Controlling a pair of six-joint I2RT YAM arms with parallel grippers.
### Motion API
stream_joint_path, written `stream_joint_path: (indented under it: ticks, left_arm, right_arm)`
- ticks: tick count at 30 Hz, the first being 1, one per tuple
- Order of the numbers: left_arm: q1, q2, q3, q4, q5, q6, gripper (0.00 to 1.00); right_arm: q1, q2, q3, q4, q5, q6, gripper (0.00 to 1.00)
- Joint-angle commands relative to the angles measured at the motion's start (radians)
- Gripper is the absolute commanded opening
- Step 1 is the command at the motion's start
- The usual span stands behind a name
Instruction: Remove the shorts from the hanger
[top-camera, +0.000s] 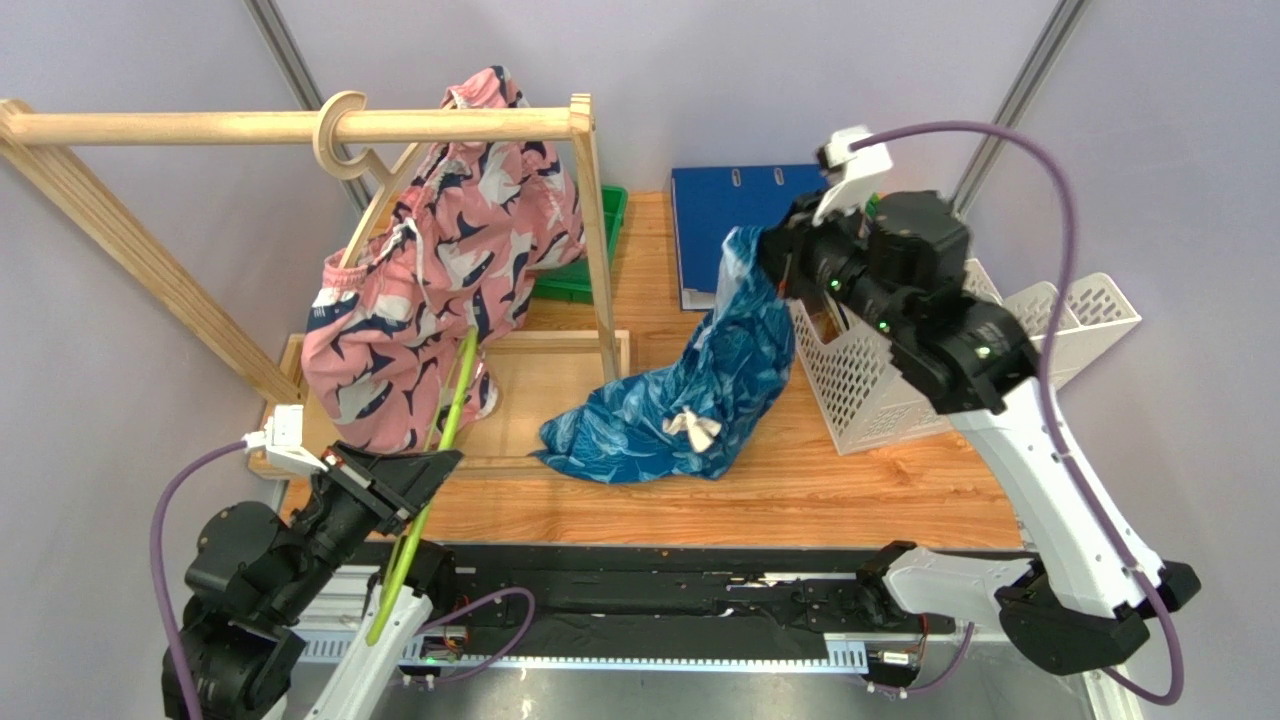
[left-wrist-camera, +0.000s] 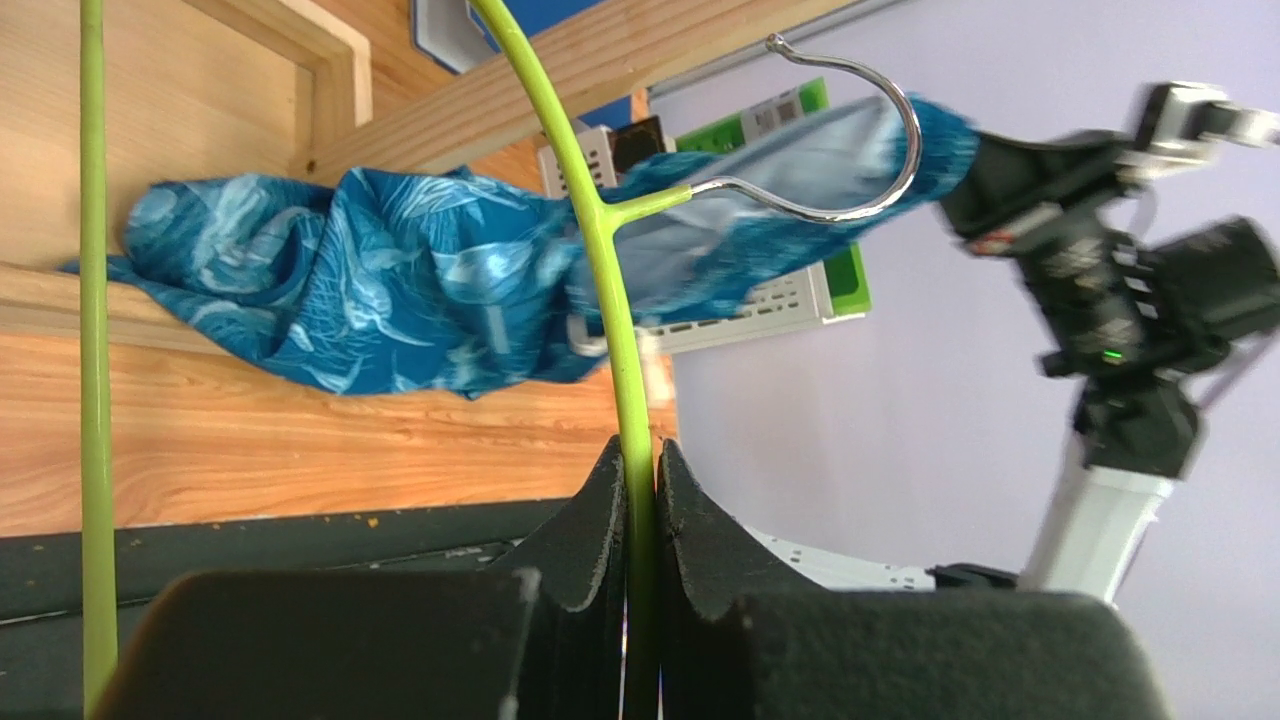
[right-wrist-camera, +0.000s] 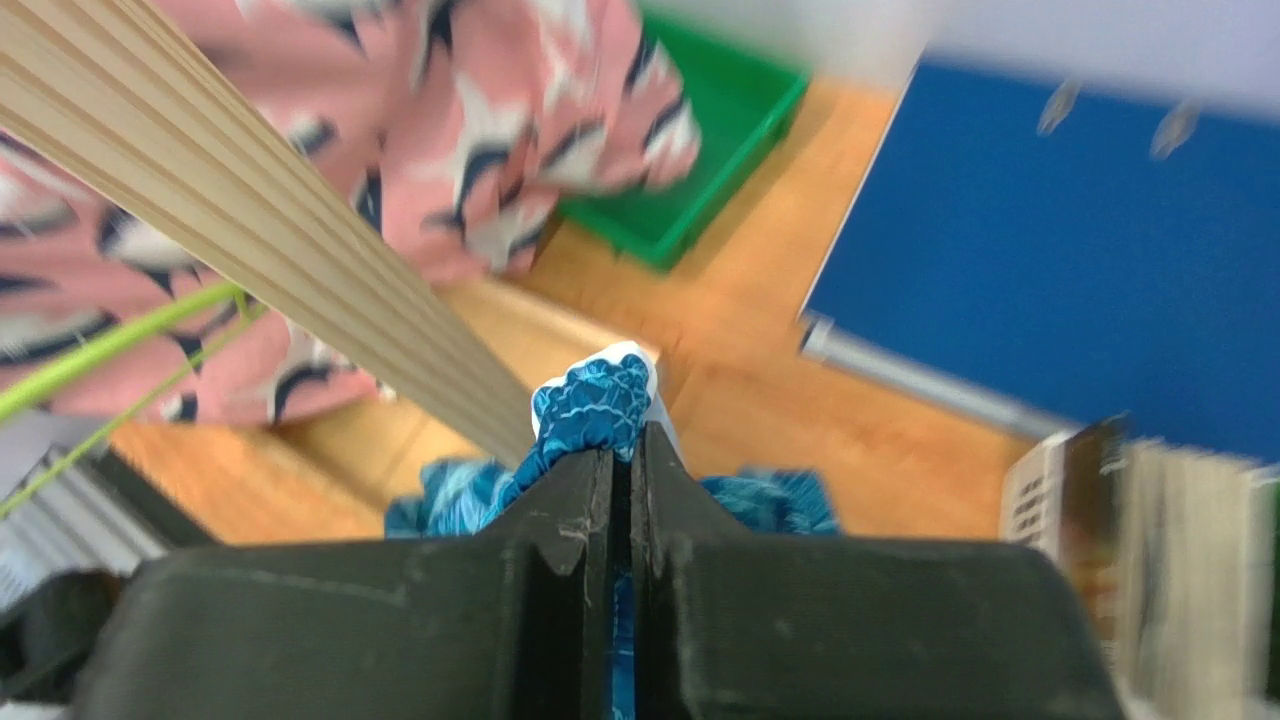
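Firmly grips the thin green hanger (top-camera: 451, 402) in the clamped left gripper (top-camera: 427, 474) at the table's (top-camera: 842, 483) near left corner; pinches one lifted end of the blue shorts (top-camera: 709, 387) between the closed fingers of the right gripper (top-camera: 763, 249), rest heaped mid-table, pink shorts (top-camera: 436, 285) hanging from the wooden rail (top-camera: 181, 128) far left.

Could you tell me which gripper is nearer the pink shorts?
Left: the left gripper sits beside the pink shorts; the right gripper holds the blue shorts beyond the rack post.
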Motion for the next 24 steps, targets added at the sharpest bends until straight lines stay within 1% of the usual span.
stream_joint_path:
  ticks: [1,3,6,9,11,12,14,15,16,17,18,19,20,21,22,23,24]
  left_arm:
    - [0.005,0.022,-0.059,0.168,0.103,-0.059,0.0]
    - [0.005,0.023,-0.082,0.183,0.114,-0.069,0.0]
    - [0.005,0.026,-0.093,0.2,0.125,-0.08,0.0]
    - [0.005,0.026,-0.097,0.203,0.125,-0.082,0.0]
    - [0.005,0.026,-0.097,0.208,0.126,-0.083,0.0]
    - [0.005,0.028,-0.097,0.21,0.128,-0.083,0.0]
    - [0.005,0.031,-0.099,0.213,0.137,-0.08,0.0]
    - [0.005,0.028,-0.097,0.213,0.14,-0.074,0.0]
    - [0.005,0.028,-0.097,0.211,0.146,-0.073,0.0]
    - [0.005,0.028,-0.097,0.21,0.149,-0.073,0.0]
    - [0.005,0.025,-0.099,0.21,0.151,-0.073,0.0]
    - [0.005,0.019,-0.1,0.208,0.155,-0.073,0.0]
    - [0.005,0.02,-0.1,0.208,0.16,-0.073,0.0]
    - [0.005,0.017,-0.099,0.21,0.163,-0.069,0.0]
    - [0.005,0.017,-0.097,0.21,0.168,-0.068,0.0]
    - [0.005,0.012,-0.096,0.207,0.169,-0.066,0.0]
    - [0.005,0.011,-0.094,0.203,0.171,-0.065,0.0]
  right_arm:
    - [0.001,0.013,-0.21,0.119,-0.132,0.134,0.0]
    - [0.008,0.028,-0.303,0.131,-0.156,0.154,0.0]
    - [0.033,0.057,-0.403,0.134,-0.152,0.197,0.0]
    - [0.042,0.114,-0.438,0.118,-0.15,0.213,0.0]
    - [0.044,0.154,-0.435,0.081,-0.152,0.207,0.04]
    - [0.045,0.194,-0.428,0.064,-0.155,0.188,0.08]
    - [0.059,0.223,-0.399,0.009,-0.153,0.162,0.14]
    - [0.067,0.234,-0.387,-0.011,-0.147,0.142,0.21]
    - [0.085,0.231,-0.379,-0.039,-0.135,0.135,0.25]
    - [0.093,0.217,-0.383,-0.045,-0.083,0.13,0.3]
    - [0.096,0.206,-0.389,-0.051,-0.051,0.132,0.45]
    - [0.097,0.173,-0.403,-0.06,-0.026,0.133,0.54]
    - [0.099,0.154,-0.409,-0.068,0.057,0.132,0.6]
    - [0.099,0.139,-0.412,-0.092,0.089,0.127,0.68]
    - [0.097,0.107,-0.411,-0.111,0.124,0.125,0.71]
    - [0.097,0.094,-0.4,-0.132,0.196,0.124,0.73]
    - [0.096,0.081,-0.39,-0.184,0.228,0.127,0.74]
